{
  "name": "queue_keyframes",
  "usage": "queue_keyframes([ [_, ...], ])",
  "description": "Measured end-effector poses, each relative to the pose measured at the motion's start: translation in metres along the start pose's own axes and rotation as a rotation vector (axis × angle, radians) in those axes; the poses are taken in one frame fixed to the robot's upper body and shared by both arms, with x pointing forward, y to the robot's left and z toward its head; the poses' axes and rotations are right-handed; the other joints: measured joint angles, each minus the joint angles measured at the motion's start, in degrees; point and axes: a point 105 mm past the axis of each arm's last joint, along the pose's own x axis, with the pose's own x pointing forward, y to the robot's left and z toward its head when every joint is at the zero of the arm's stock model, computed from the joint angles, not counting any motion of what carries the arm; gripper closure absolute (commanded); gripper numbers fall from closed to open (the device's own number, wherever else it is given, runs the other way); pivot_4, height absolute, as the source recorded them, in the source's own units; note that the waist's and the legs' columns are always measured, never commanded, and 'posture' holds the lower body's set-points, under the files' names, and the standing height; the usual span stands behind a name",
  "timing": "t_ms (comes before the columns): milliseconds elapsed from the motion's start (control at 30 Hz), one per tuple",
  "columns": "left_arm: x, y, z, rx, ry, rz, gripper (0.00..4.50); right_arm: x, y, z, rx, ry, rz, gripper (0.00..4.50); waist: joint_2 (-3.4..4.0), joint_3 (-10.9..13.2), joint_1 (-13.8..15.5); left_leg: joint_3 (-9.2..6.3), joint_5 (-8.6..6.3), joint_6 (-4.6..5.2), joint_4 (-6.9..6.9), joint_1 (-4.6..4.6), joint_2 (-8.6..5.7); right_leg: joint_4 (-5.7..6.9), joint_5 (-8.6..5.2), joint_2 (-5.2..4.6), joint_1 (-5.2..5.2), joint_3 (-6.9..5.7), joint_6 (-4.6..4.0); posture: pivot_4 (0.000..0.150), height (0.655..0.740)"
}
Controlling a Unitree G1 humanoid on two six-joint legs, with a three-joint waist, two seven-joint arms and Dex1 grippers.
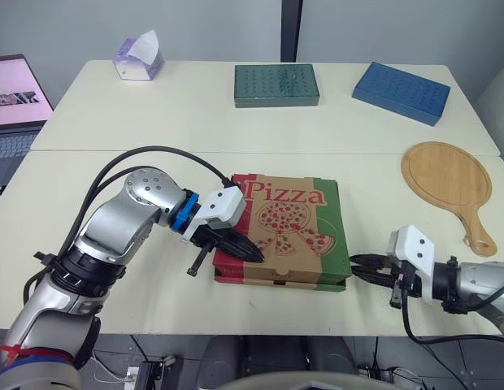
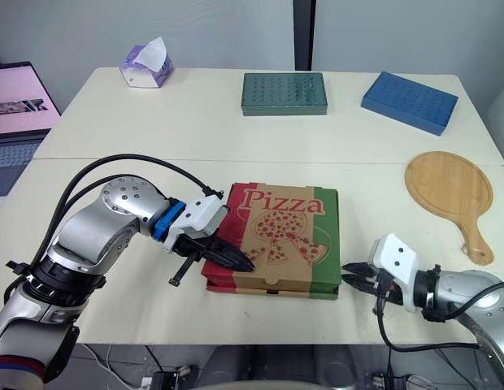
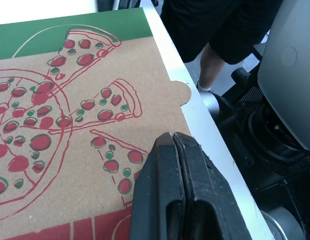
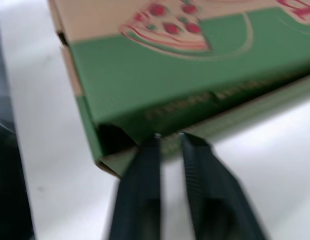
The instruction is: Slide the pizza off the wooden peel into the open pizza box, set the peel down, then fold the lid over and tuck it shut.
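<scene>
closed pizza box [image 1: 288,231] at the table's [image 1: 195,122] front; peel [image 1: 447,179] right of it, handle toward the robot. left gripper [image 3: 172,137], fingers pressed together, touches the lid [image 3: 70,125]; right wrist view shows right gripper [image 4: 169,137] slightly spread at a box corner.

Counted here are one pizza box [image 1: 288,231], one wooden peel [image 1: 447,183], one tissue box [image 1: 139,58] and one laptop [image 1: 12,106]. There is also one green box [image 1: 276,84] and one blue box [image 1: 401,92].

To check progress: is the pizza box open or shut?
Shut: the pizza box lid lies flat, printed top up. Whether it is fully tucked, cannot tell.
</scene>
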Motion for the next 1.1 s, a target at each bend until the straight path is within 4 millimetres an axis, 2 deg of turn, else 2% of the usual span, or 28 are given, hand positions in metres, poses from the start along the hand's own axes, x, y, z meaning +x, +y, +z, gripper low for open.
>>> queue_keyframes([
  [167, 0.001, 0.000, -0.002, -0.006, 0.010, 0.000, 4.50, 0.002, 0.001, 0.004, 0.032, -0.032, 0.010, 4.46, 0.00, 0.0, 0.0, 0.00, 0.00, 0.00, 0.00, 0.01, 0.01, 0.01, 0.00, 0.01, 0.00, 0.00, 0.00, 0.150, 0.7400],
  [333, 0.001, 0.000, -0.003, -0.006, 0.014, 0.001, 4.50, 0.001, 0.002, -0.001, 0.038, -0.013, 0.005, 4.46, 0.00, 0.0, 0.0, 0.00, 0.00, 0.00, 0.00, 0.00, 0.00, 0.01, 0.00, 0.01, 0.00, 0.00, 0.00, 0.150, 0.7400],
  [433, 0.001, 0.000, -0.003, -0.006, 0.014, 0.001, 4.50, -0.009, -0.006, -0.007, -0.030, 0.060, -0.028, 4.46, 0.00, 0.0, 0.0, 0.01, 0.00, 0.00, 0.00, 0.01, -0.01, 0.00, 0.00, 0.01, 0.01, 0.01, 0.00, 0.150, 0.7400],
  [500, 0.001, 0.000, -0.003, -0.007, 0.014, 0.001, 4.50, -0.024, -0.021, -0.010, -0.054, 0.110, -0.081, 4.46, 0.00, 0.0, 0.1, 0.02, 0.00, 0.00, 0.01, 0.00, -0.01, 0.00, 0.00, 0.01, 0.00, 0.02, 0.00, 0.150, 0.7400],
  [567, 0.001, 0.000, -0.003, -0.008, 0.013, 0.001, 4.50, -0.034, -0.030, -0.001, -0.089, 0.107, -0.109, 4.46, 0.00, 0.0, 0.0, 0.03, 0.00, 0.00, 0.01, 0.01, 0.01, 0.01, 0.00, 0.01, -0.01, 0.02, 0.00, 0.150, 0.7400],
  [633, 0.001, 0.000, -0.003, -0.009, 0.013, 0.001, 4.50, -0.036, -0.033, 0.011, -0.127, 0.074, -0.109, 4.46, 0.00, 0.0, -0.1, 0.02, 0.00, 0.00, 0.01, 0.01, 0.03, 0.01, 0.00, 0.03, -0.01, 0.01, 0.00, 0.150, 0.7400],
  [733, 0.002, 0.000, -0.003, -0.008, 0.010, -0.001, 4.50, -0.024, -0.022, 0.039, -0.180, -0.044, -0.052, 4.46, 0.00, 0.0, -0.1, 0.00, 0.00, 0.00, 0.01, -0.01, 0.02, 0.01, 0.00, 0.03, -0.01, 0.01, 0.00, 0.150, 0.7400],
  [800, 0.002, 0.001, -0.003, -0.010, 0.009, 0.001, 4.50, -0.013, -0.013, 0.047, -0.194, -0.079, -0.009, 4.46, -0.03, 0.0, 0.0, -0.05, 0.00, 0.00, 0.02, -0.04, 0.01, -0.02, 0.00, 0.03, 0.00, -0.01, 0.00, 0.150, 0.7400],
  [933, 0.001, 0.003, -0.001, -0.019, 0.008, 0.009, 4.50, 0.013, 0.009, 0.040, -0.160, -0.087, 0.099, 4.46, -0.02, 0.0, 0.0, -0.06, 0.00, 0.00, 0.03, -0.06, -0.02, -0.01, 0.00, 0.02, -0.01, 0.00, 0.00, 0.150, 0.7400],
  [1000, -0.003, 0.004, 0.001, -0.025, 0.002, 0.026, 4.50, 0.017, 0.011, 0.036, -0.162, -0.071, 0.110, 4.46, -0.02, 0.0, 0.0, -0.06, 0.00, 0.00, 0.05, -0.06, -0.02, -0.02, 0.00, 0.02, -0.01, 0.00, 0.00, 0.150, 0.7400],
  [1100, -0.021, 0.009, 0.012, -0.018, -0.030, 0.093, 4.50, 0.019, 0.011, 0.036, -0.172, -0.066, 0.105, 4.46, -0.03, 0.0, 0.0, -0.11, 0.00, 0.00, 0.05, -0.06, 0.00, 0.01, 0.00, 0.04, -0.04, -0.04, 0.00, 0.150, 0.7400],
])
